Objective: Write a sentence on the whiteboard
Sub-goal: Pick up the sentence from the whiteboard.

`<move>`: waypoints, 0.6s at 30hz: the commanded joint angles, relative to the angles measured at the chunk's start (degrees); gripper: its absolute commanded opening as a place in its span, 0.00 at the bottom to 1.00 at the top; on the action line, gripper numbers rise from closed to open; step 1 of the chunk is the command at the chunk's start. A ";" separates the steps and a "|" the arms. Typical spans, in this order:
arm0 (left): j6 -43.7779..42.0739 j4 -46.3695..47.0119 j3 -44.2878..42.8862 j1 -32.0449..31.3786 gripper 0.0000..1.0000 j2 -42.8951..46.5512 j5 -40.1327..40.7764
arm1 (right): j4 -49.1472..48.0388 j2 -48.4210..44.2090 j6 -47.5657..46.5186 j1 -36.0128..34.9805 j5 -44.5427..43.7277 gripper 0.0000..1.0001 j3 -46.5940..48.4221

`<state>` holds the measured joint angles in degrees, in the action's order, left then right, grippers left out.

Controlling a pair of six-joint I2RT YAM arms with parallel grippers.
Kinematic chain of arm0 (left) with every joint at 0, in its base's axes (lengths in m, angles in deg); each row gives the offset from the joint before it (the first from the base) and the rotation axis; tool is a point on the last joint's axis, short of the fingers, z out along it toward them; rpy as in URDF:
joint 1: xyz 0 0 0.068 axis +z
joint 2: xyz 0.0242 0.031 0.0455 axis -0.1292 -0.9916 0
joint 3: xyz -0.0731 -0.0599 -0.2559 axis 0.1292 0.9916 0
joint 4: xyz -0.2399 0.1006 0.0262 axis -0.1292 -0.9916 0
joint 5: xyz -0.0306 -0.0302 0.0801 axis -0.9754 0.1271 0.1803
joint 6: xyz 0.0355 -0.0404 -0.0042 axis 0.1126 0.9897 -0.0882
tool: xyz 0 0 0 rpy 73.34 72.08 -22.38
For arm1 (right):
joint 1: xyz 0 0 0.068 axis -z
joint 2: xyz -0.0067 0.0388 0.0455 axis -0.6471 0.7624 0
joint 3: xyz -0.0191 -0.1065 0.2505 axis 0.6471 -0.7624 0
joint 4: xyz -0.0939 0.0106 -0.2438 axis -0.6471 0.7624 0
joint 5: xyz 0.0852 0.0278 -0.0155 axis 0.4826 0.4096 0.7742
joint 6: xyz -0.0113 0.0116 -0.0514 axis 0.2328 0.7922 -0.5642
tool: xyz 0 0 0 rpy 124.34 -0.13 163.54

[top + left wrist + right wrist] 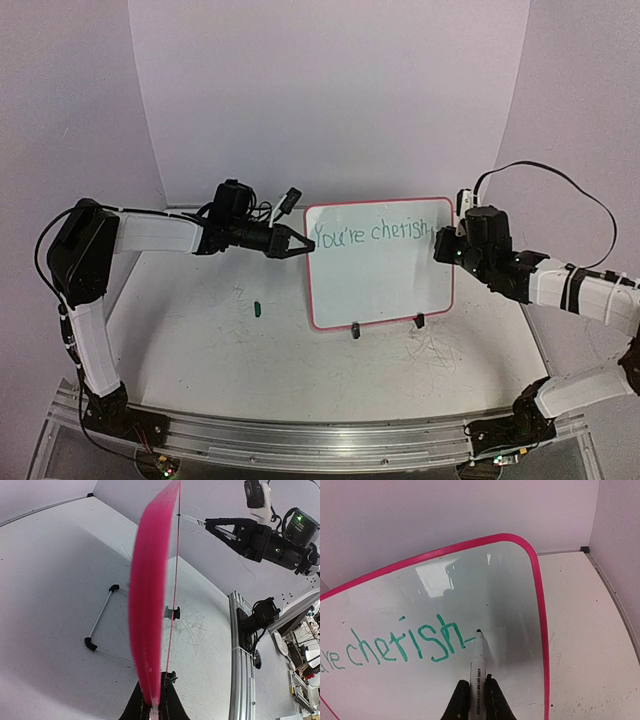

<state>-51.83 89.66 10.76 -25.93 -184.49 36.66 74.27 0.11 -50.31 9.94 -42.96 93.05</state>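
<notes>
Near the whiteboard's [385, 285] three o'clock edge, the right gripper [476, 682], pinching a marker [478, 655], should write lightly while the left gripper [154, 700] clamps the opposite edge.

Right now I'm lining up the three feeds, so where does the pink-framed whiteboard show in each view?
Top external: whiteboard centre, upright, facing the camera.
Left wrist: edge-on, a pink band rising from the left claw at bottom centre.
Right wrist: fills left and centre, green writing across it.
Shared landmark: the right claw holding the marker.
</notes>
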 commanded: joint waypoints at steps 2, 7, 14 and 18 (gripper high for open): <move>-3.14 -0.82 0.36 0.04 0.00 1.72 2.97 | -3.26 1.30 -1.85 0.52 0.87 0.00 2.87; -3.14 -0.82 0.32 0.03 0.00 1.63 2.94 | -3.31 1.61 -2.28 0.46 1.91 0.00 2.75; -3.16 -0.82 0.32 0.04 0.00 1.72 3.08 | -2.85 0.45 -0.88 0.45 3.79 0.00 0.58; -3.13 -0.82 0.24 0.04 0.00 1.72 2.99 | -2.64 -0.28 -0.59 0.48 4.07 0.00 -0.97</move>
<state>-51.62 89.66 10.76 -26.01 -184.49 36.94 72.59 0.60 -51.52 10.19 -40.78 93.47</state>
